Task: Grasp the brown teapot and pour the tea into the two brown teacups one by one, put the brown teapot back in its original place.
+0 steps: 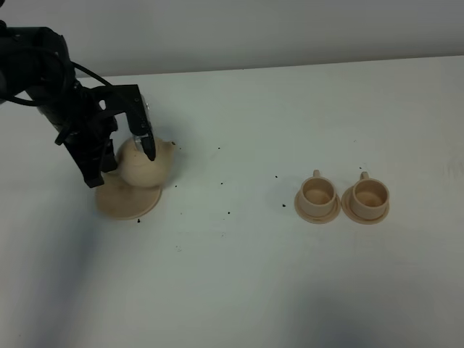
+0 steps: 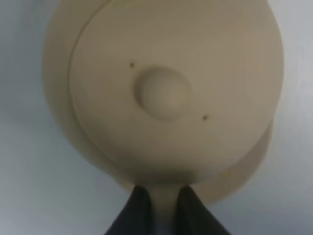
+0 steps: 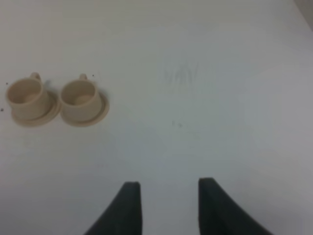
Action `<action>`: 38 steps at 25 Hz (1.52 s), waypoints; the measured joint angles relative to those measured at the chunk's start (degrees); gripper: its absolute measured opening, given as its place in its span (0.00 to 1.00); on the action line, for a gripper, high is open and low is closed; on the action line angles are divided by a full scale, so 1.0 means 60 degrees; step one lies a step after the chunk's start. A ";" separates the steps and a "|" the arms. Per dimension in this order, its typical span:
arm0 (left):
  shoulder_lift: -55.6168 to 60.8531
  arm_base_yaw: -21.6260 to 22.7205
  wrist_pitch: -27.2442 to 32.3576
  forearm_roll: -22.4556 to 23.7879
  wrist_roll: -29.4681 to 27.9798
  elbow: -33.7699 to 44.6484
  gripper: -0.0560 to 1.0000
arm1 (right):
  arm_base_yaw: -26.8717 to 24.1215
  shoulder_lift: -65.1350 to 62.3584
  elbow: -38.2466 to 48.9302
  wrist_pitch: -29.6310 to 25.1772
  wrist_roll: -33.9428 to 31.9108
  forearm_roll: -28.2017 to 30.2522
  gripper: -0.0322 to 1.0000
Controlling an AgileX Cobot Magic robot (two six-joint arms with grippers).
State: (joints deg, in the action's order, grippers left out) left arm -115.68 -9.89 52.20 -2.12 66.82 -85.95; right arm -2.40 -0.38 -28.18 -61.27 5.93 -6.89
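Observation:
The brown teapot (image 1: 145,165) hangs just above its original place, the flat tan dish (image 1: 127,201), and a little to the right of it. My left gripper (image 1: 110,158) is shut on the pot's loop handle. From above, the left wrist view shows the knobbed lid of the teapot (image 2: 164,93), the handle pinched in the left gripper (image 2: 164,211) and the dish's edge (image 2: 257,159) behind the pot. The two brown teacups (image 1: 317,192) (image 1: 369,194) stand side by side on their saucers at centre right, also seen as teacups (image 3: 27,95) (image 3: 79,95). My right gripper (image 3: 168,205) is open over bare table.
The white table (image 1: 239,275) carries small dark specks between the dish and the cups. The right arm does not show in the exterior high view. The table's far edge meets a pale wall.

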 joint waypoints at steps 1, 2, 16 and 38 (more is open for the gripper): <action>0.0000 -0.0138 -0.0099 0.0000 0.0000 0.0002 0.20 | 0.0000 0.0000 0.0000 0.0000 0.0000 0.0000 0.33; 0.0000 -0.0264 -0.0201 -0.0007 0.0000 0.0002 0.20 | 0.0000 0.0000 0.0000 0.0000 0.0000 0.0000 0.33; 0.0010 -0.2099 -0.1927 -0.0071 -0.0273 0.0002 0.20 | 0.0000 0.0000 0.0000 0.0000 0.0000 0.0000 0.33; -0.1640 -0.3364 -0.1457 -0.0232 -0.1676 -0.2603 0.20 | 0.0000 0.0000 0.0000 0.0000 0.0000 0.0000 0.33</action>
State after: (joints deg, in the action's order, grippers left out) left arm -125.51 -30.07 43.46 -3.51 56.77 -101.56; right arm -2.40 -0.38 -28.18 -61.27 5.93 -6.89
